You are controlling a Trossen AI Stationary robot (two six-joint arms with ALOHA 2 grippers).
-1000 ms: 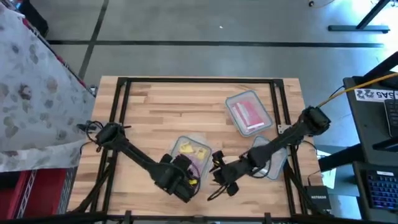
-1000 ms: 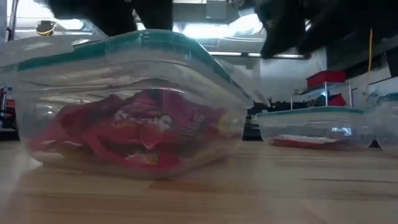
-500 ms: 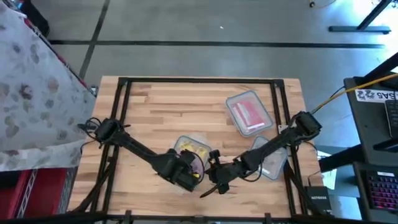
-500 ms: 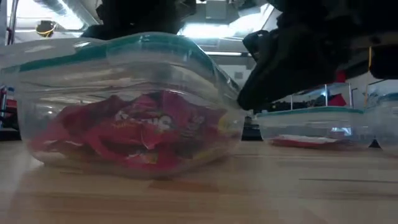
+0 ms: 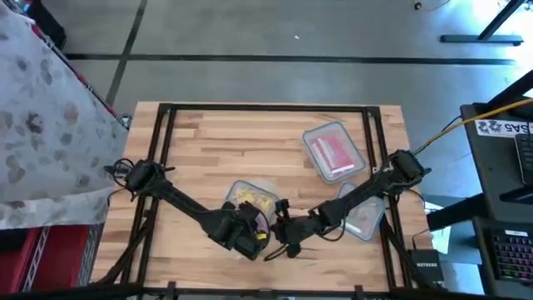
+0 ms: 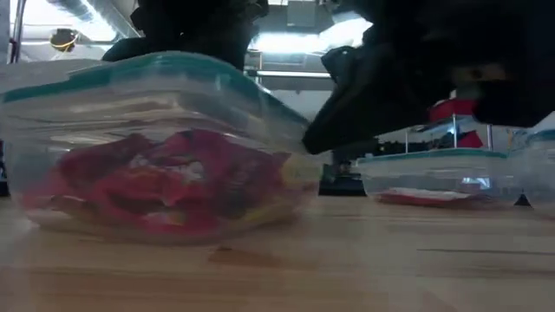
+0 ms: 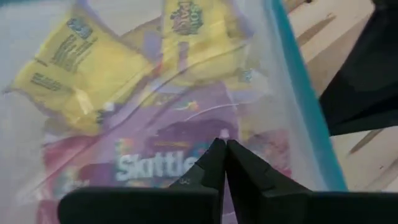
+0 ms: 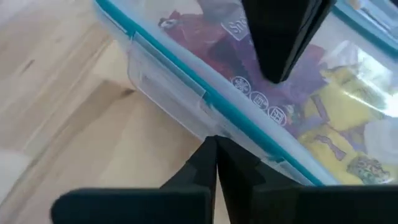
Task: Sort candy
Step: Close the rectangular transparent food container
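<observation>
Working at the tub (image 5: 250,202) near the front edge of the worktop, you have both tools on it: the left tool (image 7: 222,163) is clenched, its tips pressed together on the clear lid above the purple packet (image 7: 168,158), and the right tool (image 8: 214,163) is also clenched, tips meeting at the teal rim beside the lid's tab (image 8: 165,84). Neither is grasping anything.

To free the lid well, keep the left tool pressing down so the tub does not slide, and work the right tips under the tab rather than against the wall; lift slowly, since the tub looks light and could tip.

The candy (image 6: 165,186) sits inside this tub: red packets from the low camera, yellow ones (image 7: 74,74) and the purple one through the lid. A second tub (image 5: 333,152) with red candy stands near the back right corner, well apart.

From above, both arms cover the front of the tub, so contact there cannot be confirmed. Something clear (image 5: 362,218) lies under the right arm; lid or tub, you cannot tell.
</observation>
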